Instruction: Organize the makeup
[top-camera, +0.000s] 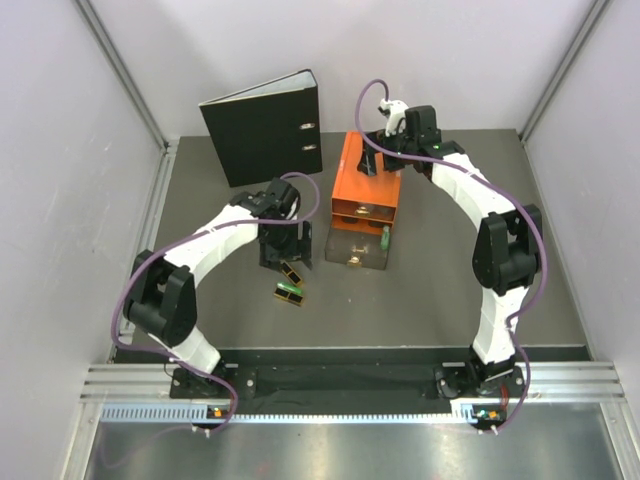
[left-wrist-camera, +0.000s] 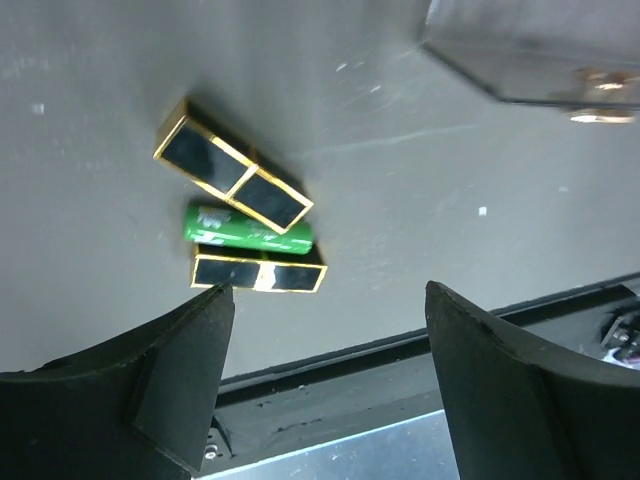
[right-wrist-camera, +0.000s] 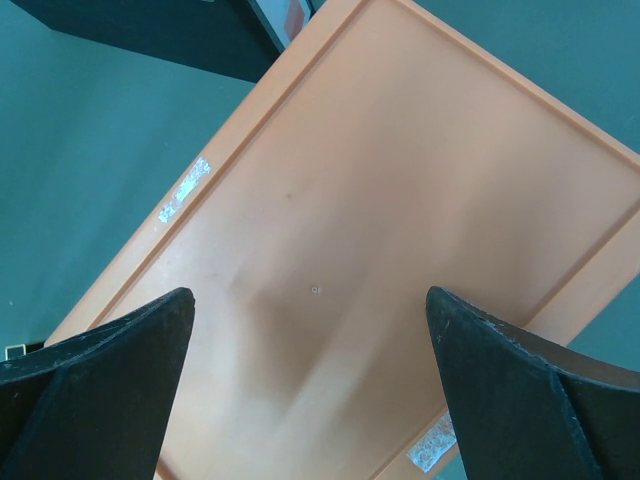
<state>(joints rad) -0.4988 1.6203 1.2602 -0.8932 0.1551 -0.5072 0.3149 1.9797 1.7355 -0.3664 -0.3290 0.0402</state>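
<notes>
Farthest left, the upright black ring binder (top-camera: 262, 125) stands well apart from the work and poses no hazard. My left end effector (left-wrist-camera: 325, 300) hangs spread and empty above the dark grey tabletop (left-wrist-camera: 90, 110), near three pieces of makeup lying together: an upper black rectangular case with gold edges (left-wrist-camera: 232, 165), a green plastic stick (left-wrist-camera: 250, 232) beneath it, and a lower black gold-edged case (left-wrist-camera: 258, 272) right against the stick. Finding: the three are packed so closely that closing on one would, in my judgement, catch a neighbour or flick it away, and the round stick is likely to roll if nudged. The cases lie flat and look slick, so a shallow pinch could slip. To the right, the clear plastic drawer (top-camera: 357, 250) stands pulled out of the orange plastic drawer box (top-camera: 368, 180), with a small green item (top-camera: 383, 238) at its right edge; whether it sits inside I cannot tell. A carry that comes in low could strike the drawer's front wall or shove it. My right end effector (right-wrist-camera: 308, 300) hovers spread and empty over the box's orange top, touching nothing that I can see; should it press down, it could shift box and drawer during a delivery.
</notes>
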